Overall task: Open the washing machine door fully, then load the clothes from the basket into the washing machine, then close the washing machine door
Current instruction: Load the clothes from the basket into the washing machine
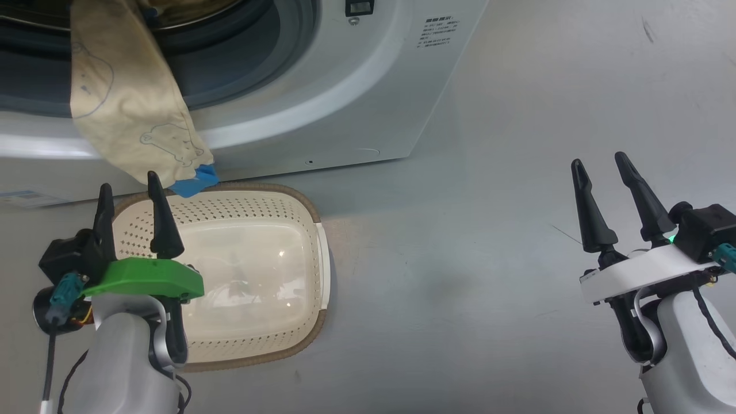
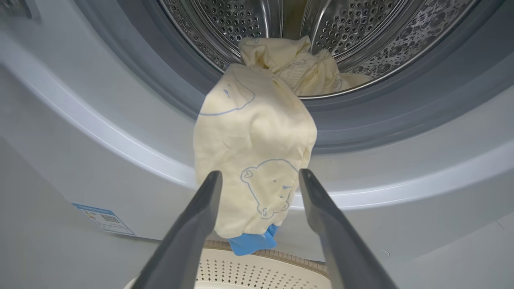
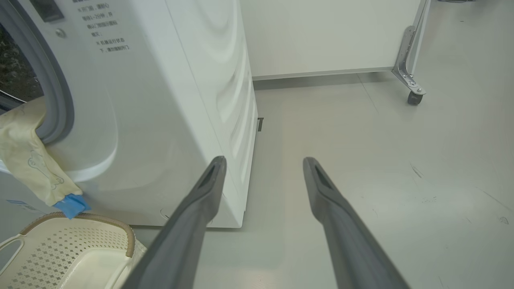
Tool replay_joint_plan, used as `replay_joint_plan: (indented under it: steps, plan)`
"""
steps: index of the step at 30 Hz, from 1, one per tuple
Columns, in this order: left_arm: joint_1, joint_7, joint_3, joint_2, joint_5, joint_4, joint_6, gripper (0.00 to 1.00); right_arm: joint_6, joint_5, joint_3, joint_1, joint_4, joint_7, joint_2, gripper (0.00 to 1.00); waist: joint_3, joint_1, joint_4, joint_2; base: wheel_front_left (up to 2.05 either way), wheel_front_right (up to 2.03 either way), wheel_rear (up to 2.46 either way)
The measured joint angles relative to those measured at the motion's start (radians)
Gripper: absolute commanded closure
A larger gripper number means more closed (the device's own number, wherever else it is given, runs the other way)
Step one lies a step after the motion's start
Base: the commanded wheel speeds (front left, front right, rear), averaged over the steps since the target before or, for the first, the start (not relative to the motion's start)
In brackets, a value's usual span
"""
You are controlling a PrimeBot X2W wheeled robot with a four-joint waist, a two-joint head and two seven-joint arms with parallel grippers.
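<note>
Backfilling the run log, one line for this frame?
cream garment hanging out of drum | basket looks empty | left gripper open, facing garment | right gripper open

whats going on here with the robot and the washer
A robot is unloading clothes from a washing machine into a basket. The basket looks empty. One piece hangs out of the drum over the seal, its blue trim just above the basket. Both grippers are open and empty: the left gripper points at that piece, the right gripper is off to the side.
</note>
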Motion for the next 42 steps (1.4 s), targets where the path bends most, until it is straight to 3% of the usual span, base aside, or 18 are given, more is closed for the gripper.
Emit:
replay_joint_plan:
  steps: [42]
  plan:
    - [0.098,0.000,0.015,0.002,0.000,-0.123,0.005,0.00,0.000,0.000,0.002,0.004,-0.007,0.000,-0.007,0.00,0.030,0.0000,-0.001,0.0000,0.00,0.00,0.00]
